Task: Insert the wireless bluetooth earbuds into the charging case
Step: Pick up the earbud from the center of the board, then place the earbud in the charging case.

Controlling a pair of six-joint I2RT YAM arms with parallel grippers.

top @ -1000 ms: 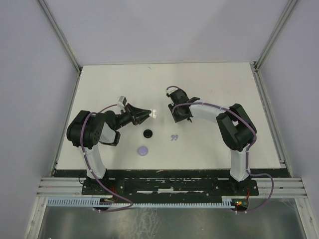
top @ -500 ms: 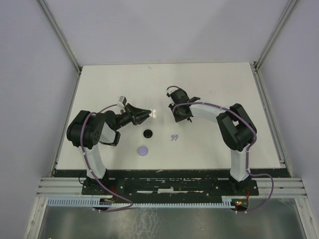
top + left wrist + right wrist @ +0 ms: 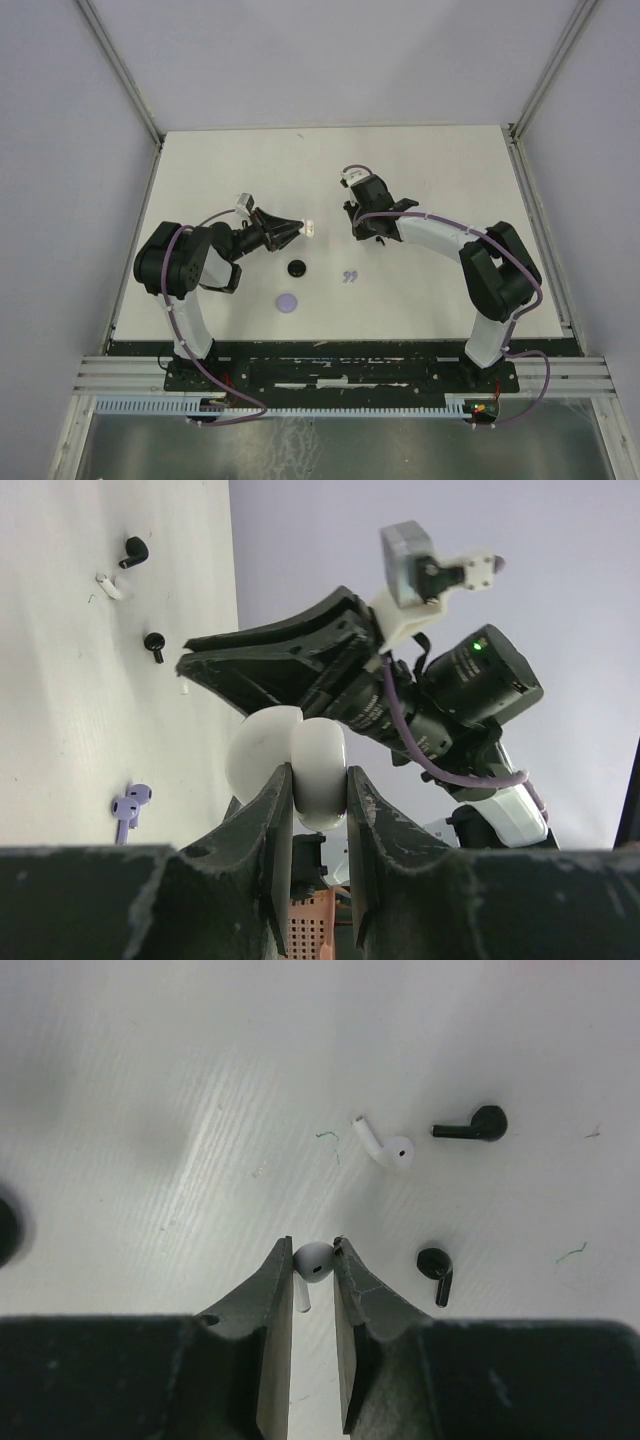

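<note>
Plastic, smooth and glossy white, fills the left claw (image 3: 318,780). Its two dark, rough-edged fingers (image 3: 270,820) press from both sides on the charging case (image 3: 300,755), which shows as two rounded, pebble-like lobes side by side. We see the case held up off the desk (image 3: 430,180), a matte off-white sheet with faint ribbed lines and a few stray fibres.

The right claw (image 3: 313,1246) is drawn nearly together, pinching a white earbud (image 3: 316,1262) by its bulbous head, with the short stem running down between the fingers. We cannot tell whether this bud touches the surface or sits just above it.

Just beyond it lies a second white earbud (image 3: 390,1147), comma-shaped, its stem angled to the left. A black earbud (image 3: 475,1126) lies beside that one, stem also to the left, and the other black earbud (image 3: 437,1266) sits just right of the claw's tip. A lavender pair (image 3: 349,276) lies side by side nearer the arm bases, apart from the rest. A round black disc (image 3: 297,268) and a flat lavender disc (image 3: 288,301) rest on the desk near the left claw.
</note>
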